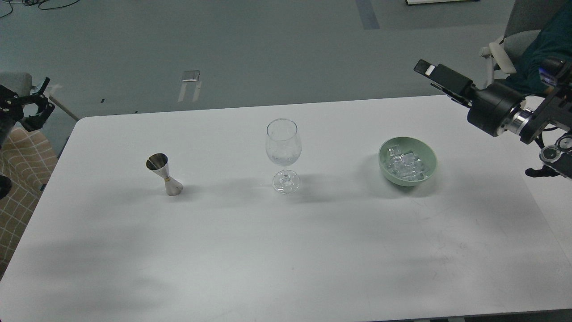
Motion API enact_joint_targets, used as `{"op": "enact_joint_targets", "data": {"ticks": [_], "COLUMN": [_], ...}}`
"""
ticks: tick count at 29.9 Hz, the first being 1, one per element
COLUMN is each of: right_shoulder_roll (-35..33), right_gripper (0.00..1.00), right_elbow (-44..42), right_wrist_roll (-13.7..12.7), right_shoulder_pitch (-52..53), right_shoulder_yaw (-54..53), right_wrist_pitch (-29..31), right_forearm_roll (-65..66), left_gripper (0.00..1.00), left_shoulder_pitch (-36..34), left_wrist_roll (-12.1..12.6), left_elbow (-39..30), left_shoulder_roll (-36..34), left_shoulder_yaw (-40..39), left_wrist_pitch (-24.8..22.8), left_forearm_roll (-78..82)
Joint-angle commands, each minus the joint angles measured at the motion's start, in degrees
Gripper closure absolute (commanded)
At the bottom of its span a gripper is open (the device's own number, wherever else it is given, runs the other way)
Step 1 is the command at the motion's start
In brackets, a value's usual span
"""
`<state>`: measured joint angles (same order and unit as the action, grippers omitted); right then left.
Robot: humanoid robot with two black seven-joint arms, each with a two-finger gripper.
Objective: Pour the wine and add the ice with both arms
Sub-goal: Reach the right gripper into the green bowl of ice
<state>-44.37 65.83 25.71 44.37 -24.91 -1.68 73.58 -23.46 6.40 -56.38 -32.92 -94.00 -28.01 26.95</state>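
A clear stemmed glass (283, 145) stands upright at the middle of the white table (286, 250). Faint glints show low in its bowl; I cannot tell wine from ice there. Several ice cubes (405, 163) lie in a pale green bowl (385, 151) to its right. A steel jigger (163, 173) stands tilted to its left. My left gripper (39, 98) is off the table's far left corner, fingers spread, empty. My right gripper (435, 75) is raised beyond the bowl at the right, seen side-on as one dark bar, holding nothing visible.
A checked cushion (22, 165) lies beside the table's left edge. A grey chair (507, 49) and a person in dark teal (552, 44) are behind the far right corner. Grey floor lies beyond the far edge.
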Motion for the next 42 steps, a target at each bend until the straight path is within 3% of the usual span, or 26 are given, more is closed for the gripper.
{"op": "enact_joint_targets", "data": {"ticks": [1,7,13,22,25,30,42], "right_shoulder_roll": [-0.4,0.5,1.6,9.0,9.7,9.7,9.7], "right_gripper": [0.00,0.00,0.00,0.00,0.05,0.24,0.26], "right_elbow": [-0.6,-5.9,-8.9,-13.8,-14.5,-15.5,-17.2], "right_wrist_roll": [0.0,0.1,0.1,0.1,0.1,0.0,0.0], "right_shoulder_pitch": [-2.5,-4.7,-3.2,-1.0,0.4,2.6,2.7], "right_shoulder_yaw": [0.4,0.9,6.0,8.7,10.1,13.8,15.5], "right_wrist_pitch": [-2.9,-3.9,-3.6,-3.6,-3.5,-3.4,-3.0], "right_forearm_roll": [13.2,24.8,26.5,26.8,26.9,26.9,27.3], "left_gripper": [0.02,0.02,0.02,0.02,0.02,0.02,0.02], "left_shoulder_pitch": [-0.7,-0.6,-0.6,-0.5,-0.5,-0.8,-0.7], "left_wrist_roll": [0.0,0.0,-0.1,0.0,0.0,0.0,0.0], "left_elbow": [-0.2,-0.5,-0.7,-0.8,-0.8,-0.8,-0.8], "left_shoulder_roll": [0.3,1.2,1.3,2.6,2.5,2.5,2.8], "left_shoulder_yaw": [0.7,1.0,1.0,1.0,1.0,0.9,1.0], "left_wrist_pitch": [0.0,0.0,0.0,0.0,0.0,0.0,0.0], "left_forearm_roll": [0.0,0.0,0.0,0.0,0.0,0.0,0.0]}}
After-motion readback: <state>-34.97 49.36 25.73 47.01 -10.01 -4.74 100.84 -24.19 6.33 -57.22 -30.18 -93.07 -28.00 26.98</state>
